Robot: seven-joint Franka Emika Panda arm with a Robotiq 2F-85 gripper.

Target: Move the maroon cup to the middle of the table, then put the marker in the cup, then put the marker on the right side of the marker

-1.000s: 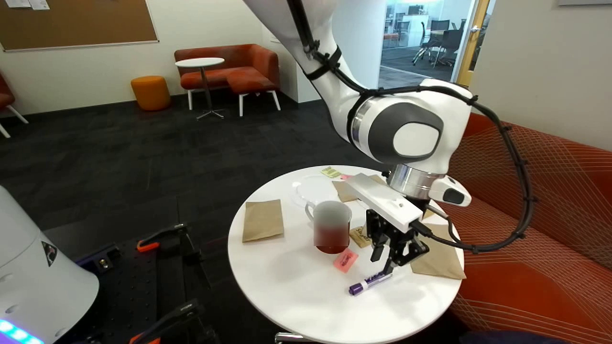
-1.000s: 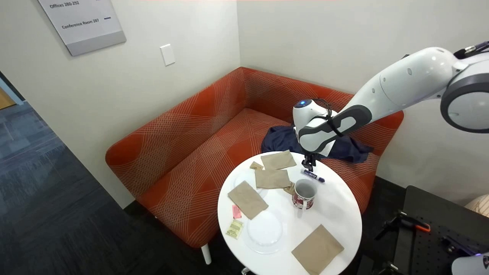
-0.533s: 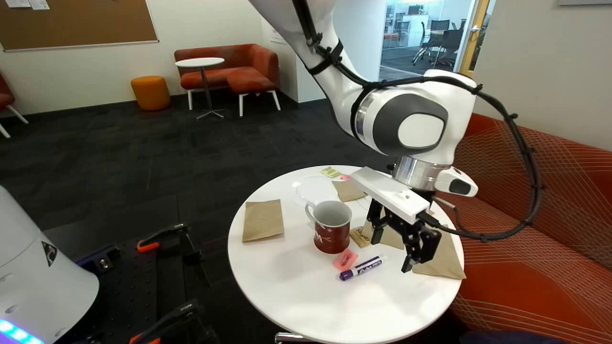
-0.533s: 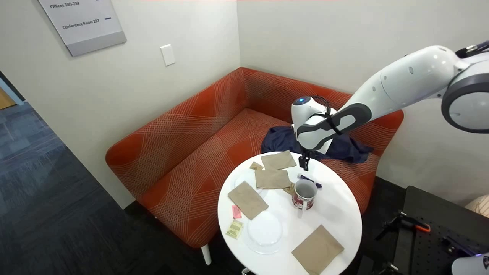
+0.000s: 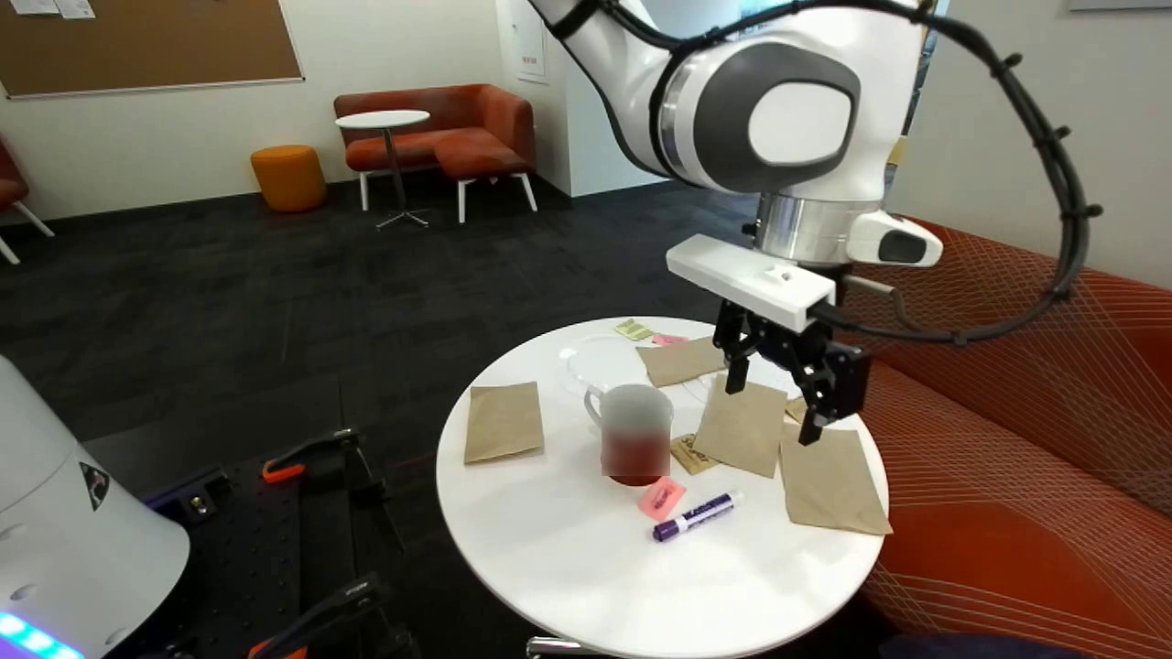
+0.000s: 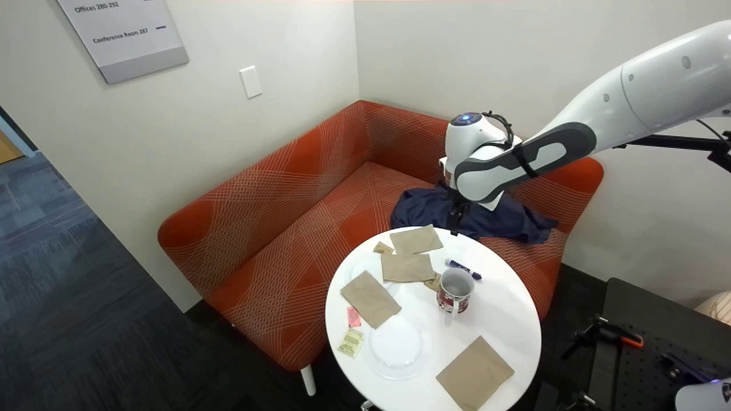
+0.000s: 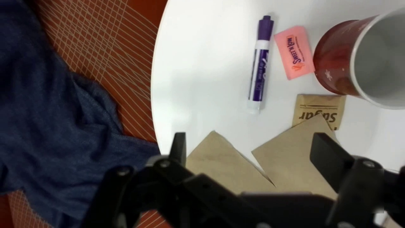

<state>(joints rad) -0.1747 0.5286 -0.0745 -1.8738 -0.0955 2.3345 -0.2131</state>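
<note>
A maroon cup (image 7: 357,60) stands mouth-up, a marker (image 7: 260,65) lies loose, and the jaws hold nothing.
The cup sits upright near the middle of the surface (image 5: 586,577), presumably so the marker can drop in; that lies nearby, just beside a pink packet (image 7: 295,52). The jaws hang above, spread wide, having risen away from the marker, with nothing between them. Counted: one cup, one marker, four brown paper squares (image 5: 504,423), two pink packets, two tan packets (image 5: 693,454), one yellow-green packet (image 6: 350,342), two clear plates (image 6: 395,341).
</note>
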